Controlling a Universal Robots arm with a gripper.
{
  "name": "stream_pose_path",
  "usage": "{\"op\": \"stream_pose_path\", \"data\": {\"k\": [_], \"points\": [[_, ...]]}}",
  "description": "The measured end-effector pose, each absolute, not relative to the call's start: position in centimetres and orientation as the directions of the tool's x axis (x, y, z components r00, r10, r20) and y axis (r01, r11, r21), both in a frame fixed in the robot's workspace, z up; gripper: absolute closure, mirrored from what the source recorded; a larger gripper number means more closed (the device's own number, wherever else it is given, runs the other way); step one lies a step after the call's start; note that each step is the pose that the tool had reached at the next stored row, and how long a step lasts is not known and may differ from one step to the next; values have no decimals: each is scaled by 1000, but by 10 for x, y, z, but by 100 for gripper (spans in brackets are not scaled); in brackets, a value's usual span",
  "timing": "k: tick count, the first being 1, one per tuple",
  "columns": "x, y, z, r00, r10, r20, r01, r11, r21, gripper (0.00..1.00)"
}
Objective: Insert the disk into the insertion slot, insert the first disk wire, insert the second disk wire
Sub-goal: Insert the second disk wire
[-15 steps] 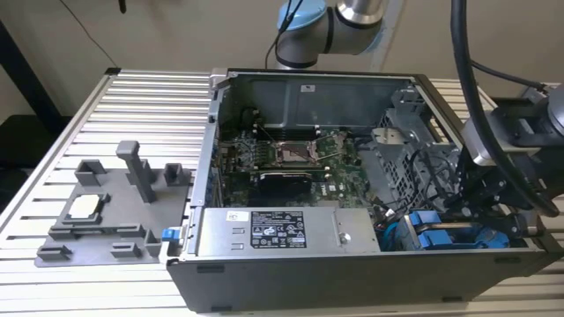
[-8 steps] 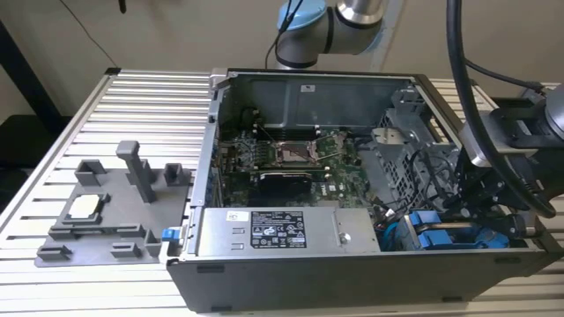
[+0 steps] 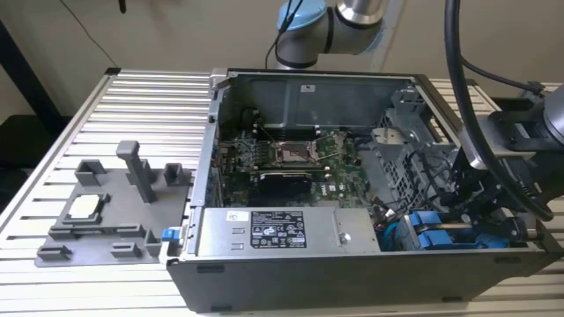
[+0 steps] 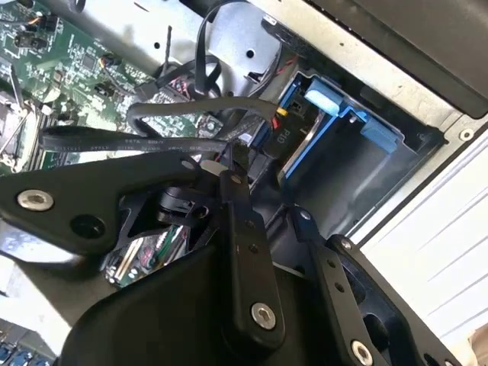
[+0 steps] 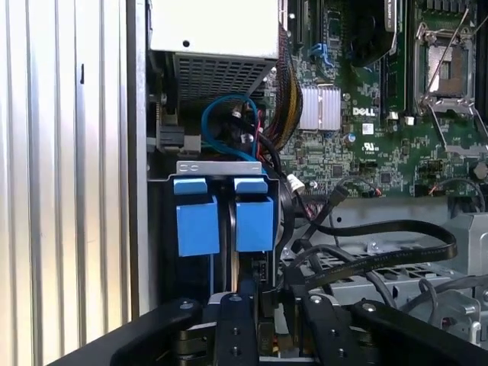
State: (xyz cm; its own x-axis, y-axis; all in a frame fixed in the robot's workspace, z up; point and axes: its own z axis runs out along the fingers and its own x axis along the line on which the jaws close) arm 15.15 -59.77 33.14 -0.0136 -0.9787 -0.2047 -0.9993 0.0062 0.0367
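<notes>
- Open PC case (image 3: 291,290) lies on its side on the slatted metal table (image 3: 141,105); arm's gripper (image 3: 493,198) is down at the case's corner on the exterior view's right.
- Disk (image 5: 229,225) sits in its bay, in the blue carrier; two blue tabs side by side in the first wrist view, just under a silver bracket (image 5: 221,168).
- In the exterior view the same blue carrier (image 3: 438,231) shows low in the case, just beside the grey power supply (image 3: 282,231) w/ its white sticker.
- Second wrist view: blue frame (image 4: 335,114) edge-on, tucked into the bay by the case wall.
- Gripper fingers (image 5: 236,313) reach in right at the disk's near end; black links crowd the lower part of both wrist views.
- Pincer state: looks drawn together on something dark and narrow between the tips (image 4: 232,171), prob a connector, but can't tell for sure what it is or if it's truly clamped.
- Flat black cable (image 5: 381,244) loops across beside the gripper, over the grey drive cage; same ribbon (image 4: 137,141) runs sideways in the second wrist view.
- Blue cable (image 5: 229,122) curls between power supply and disk bay, next to a braided bundle.
- Motherboard (image 3: 291,158) w/ open CPU socket well apart from the gripper, mid-case.
- Grey plastic fixture (image 3: 105,211) rests on the table at the exterior view's left, outside the case.
</notes>
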Motion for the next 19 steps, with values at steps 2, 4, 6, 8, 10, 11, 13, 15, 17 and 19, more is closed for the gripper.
{"op": "stream_pose_path", "data": {"k": [2,4,6,8,10,11,13,15,17,19], "points": [[151,-598,332,-14,-979,-205,-999,6,38,70],[151,-598,333,-14,-979,-205,-999,6,40,70],[151,-598,334,-15,-979,-205,-999,6,42,70],[151,-598,337,-15,-979,-205,-999,6,43,70],[151,-598,340,-15,-979,-205,-999,6,45,70],[151,-598,342,-16,-979,-205,-999,6,45,70],[151,-598,347,-16,-979,-205,-999,6,47,70],[151,-598,353,-16,-979,-204,-999,6,48,70],[151,-598,359,-16,-979,-205,-999,6,49,70],[151,-598,366,-17,-979,-205,-999,6,50,70]]}}
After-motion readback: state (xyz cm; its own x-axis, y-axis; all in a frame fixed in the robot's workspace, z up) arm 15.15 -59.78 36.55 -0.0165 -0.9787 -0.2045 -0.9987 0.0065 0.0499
